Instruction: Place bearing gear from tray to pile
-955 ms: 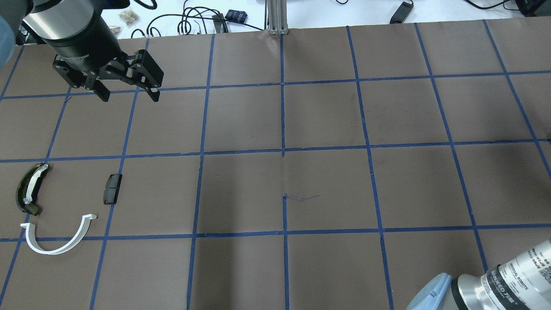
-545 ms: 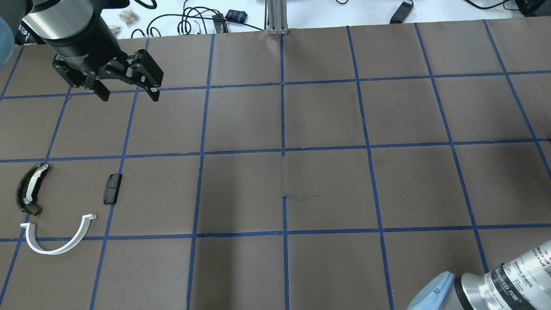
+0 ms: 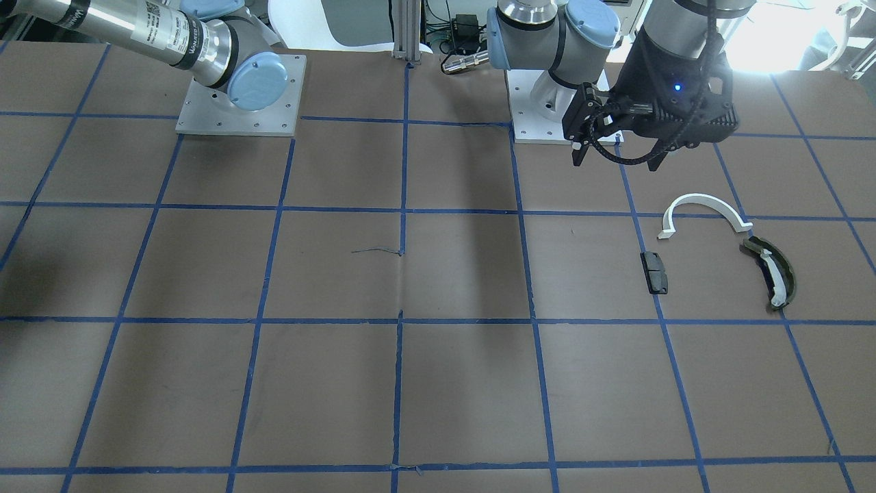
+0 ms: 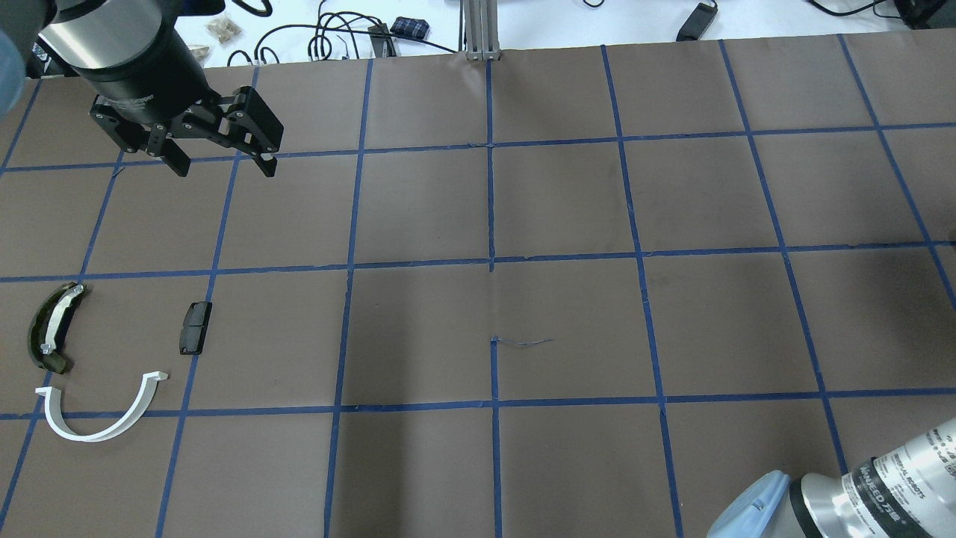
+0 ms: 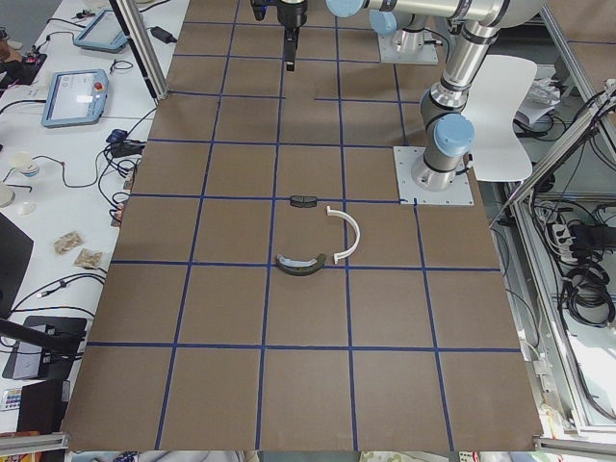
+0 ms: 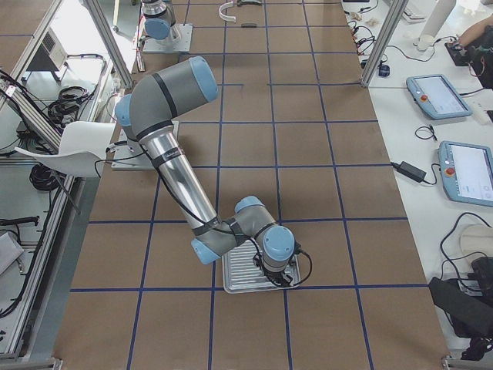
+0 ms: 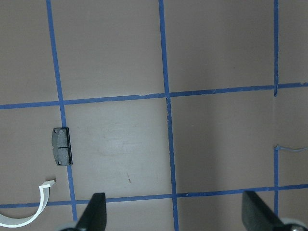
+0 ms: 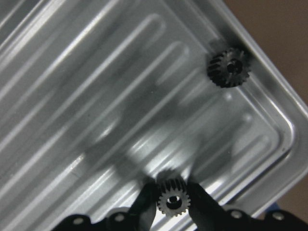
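we see our right gripper [image 8: 172,191] clamped on a bearing gear [image 8: 172,203] at the tray's [image 8: 96,96] 6 o'clock edge; our left gripper [image 4: 222,166] hangs spread apart, the pile [image 4: 196,327] at its 7 o'clock

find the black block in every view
exterior front-facing: black block right of centre, below the white arc
overhead exterior: block at left, up-right of arc
exterior left: block at centre, left of arc
exterior right: block tiny, near top edge
left wrist: block at left
right wrist: not in it
landmark: the white arc
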### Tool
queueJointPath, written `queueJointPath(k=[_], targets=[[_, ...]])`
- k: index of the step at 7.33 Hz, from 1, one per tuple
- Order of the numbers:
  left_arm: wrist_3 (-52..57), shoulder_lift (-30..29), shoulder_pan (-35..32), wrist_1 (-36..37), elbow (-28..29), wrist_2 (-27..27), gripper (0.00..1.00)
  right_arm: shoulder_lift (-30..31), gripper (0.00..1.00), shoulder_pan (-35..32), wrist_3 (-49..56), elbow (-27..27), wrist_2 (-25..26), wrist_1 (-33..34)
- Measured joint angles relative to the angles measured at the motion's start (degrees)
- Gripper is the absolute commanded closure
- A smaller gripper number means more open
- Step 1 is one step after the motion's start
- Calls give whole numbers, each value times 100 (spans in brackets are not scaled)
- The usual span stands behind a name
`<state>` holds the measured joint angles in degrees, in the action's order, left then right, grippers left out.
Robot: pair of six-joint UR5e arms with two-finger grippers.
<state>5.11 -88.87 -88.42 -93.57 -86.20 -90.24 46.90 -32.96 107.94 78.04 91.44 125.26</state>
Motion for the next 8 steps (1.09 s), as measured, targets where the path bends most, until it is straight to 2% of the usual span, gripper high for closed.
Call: queueJointPath(k=[2,4,6,8], targets=[[6,8,0,-3,-2,0,0,217,100,-13,-183,-7,-79,-314],[10,10,0,3,1,0,0,1107,98,-360,-1274,-21,-539,-1102],[15,10,-1,-1,-1,-1,0,1989,96,-1437,-2547,-5,-672,-1723],[22,10,-1,-3,-2,-2,0,2628,96,-2962,-4266,79,-422,-2159]])
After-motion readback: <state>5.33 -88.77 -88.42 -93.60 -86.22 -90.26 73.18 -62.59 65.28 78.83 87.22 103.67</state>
